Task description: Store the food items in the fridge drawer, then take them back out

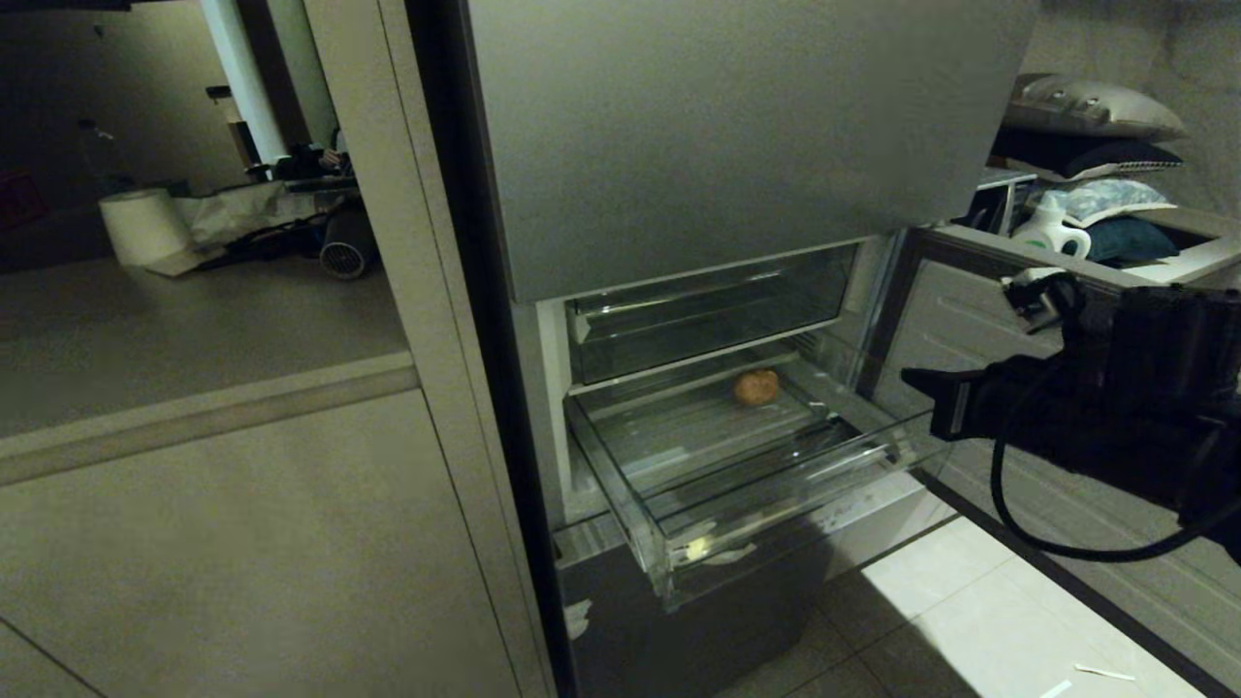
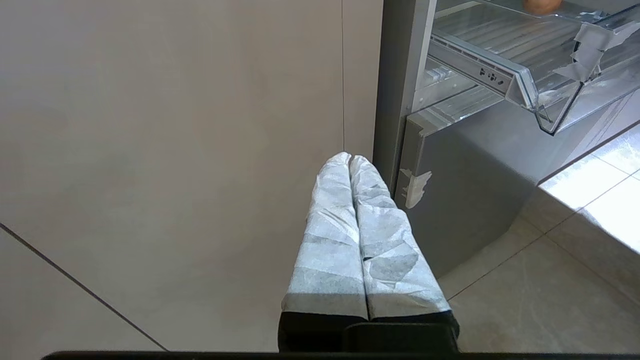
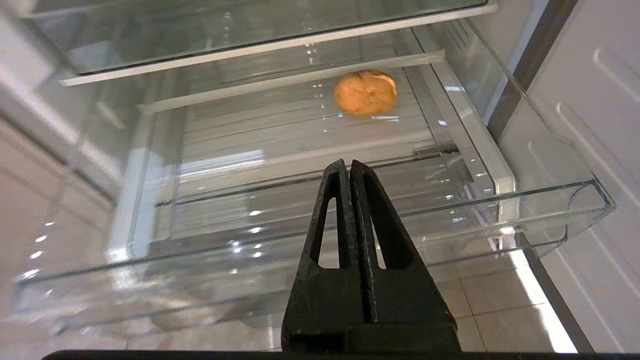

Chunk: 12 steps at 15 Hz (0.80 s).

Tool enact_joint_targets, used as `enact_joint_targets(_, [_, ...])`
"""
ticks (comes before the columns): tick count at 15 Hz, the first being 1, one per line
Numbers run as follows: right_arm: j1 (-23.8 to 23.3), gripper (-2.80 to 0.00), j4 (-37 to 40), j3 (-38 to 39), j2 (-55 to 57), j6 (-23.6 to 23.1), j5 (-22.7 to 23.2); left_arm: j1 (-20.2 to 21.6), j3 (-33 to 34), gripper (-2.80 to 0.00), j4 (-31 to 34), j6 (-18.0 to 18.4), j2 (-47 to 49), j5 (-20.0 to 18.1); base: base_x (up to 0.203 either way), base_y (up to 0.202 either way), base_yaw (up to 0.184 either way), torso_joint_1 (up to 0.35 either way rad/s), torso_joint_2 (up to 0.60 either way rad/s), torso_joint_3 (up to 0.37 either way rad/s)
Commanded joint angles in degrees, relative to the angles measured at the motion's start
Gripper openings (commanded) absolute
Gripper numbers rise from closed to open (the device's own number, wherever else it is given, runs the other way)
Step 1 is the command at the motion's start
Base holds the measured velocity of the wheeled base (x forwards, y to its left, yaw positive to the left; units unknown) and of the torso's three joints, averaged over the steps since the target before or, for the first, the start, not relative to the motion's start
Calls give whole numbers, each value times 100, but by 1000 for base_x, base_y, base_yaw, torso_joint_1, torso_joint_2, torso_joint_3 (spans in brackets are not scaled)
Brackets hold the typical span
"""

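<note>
Right claw (image 3: 350,167): we're closed, empty, at the fridge drawer (image 3: 500,215) front.
Orange lump (image 3: 365,93): beyond our tips, inside (green one unseen).
Risk: closed tips could nudge it deeper.
Left claw (image 2: 350,161): closed, parked.

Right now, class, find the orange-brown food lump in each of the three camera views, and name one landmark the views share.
Head view: the orange-brown lump lies at the back right of the open fridge drawer, centre of the picture.
Left wrist view: only a sliver of it shows at the top edge, right of centre.
Right wrist view: it sits upper centre, beyond the closed right gripper.
Shared landmark: the drawer's clear front wall.
</note>
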Motion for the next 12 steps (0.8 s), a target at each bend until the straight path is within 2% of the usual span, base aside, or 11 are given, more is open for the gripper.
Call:
enact_joint_targets(1, [26,-280,416,-8,-526,12,15,0,-1,-280,5,59,8,-24,0,0,0,0,0,0])
enact_joint_targets(3, [149,-280,886,-173,-584,15,16,0,-1,-280,2,205,8,-24,0,0,0,0,0,0])
enact_joint_targets(5, [158,-280,1273,-295,-545,23,16,0,-1,-280,2,196,8,-7,0,0,0,0,0,0])
enact_joint_targets(8, [158,-280,1622,-382,-391,58,-7,0,-1,-280,2,161,8,-6,171,0,0,-1,-1,3])
enact_joint_targets(12, [149,-280,1983,-289,-464,68,-405,0,-1,-280,2,170,8,-6,198,0,0,7,2,1])
